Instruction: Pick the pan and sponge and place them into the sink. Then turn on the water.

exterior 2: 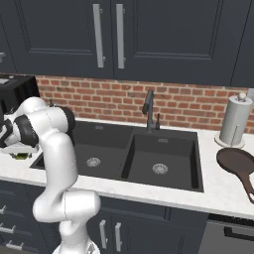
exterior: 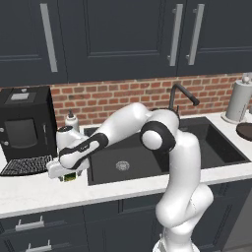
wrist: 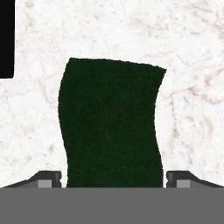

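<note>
Sponge [wrist: 111, 124] lay on table [wrist: 192, 65] left of sink [exterior: 147, 162], between spread jaws. Judged light, soft, compressible; pinch across long sides.

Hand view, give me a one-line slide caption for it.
Open gripper straddling the sponge, dark green scrub side up, on the white marble counter.

The small rectangular sponge [wrist: 111, 124], dark green scrub top up, is lying flat on the white counter left of the matte black double-basin sink [exterior 2: 163, 171]. The round dark brown pan [exterior 2: 238, 162] is sitting by the counter's right edge.
</note>
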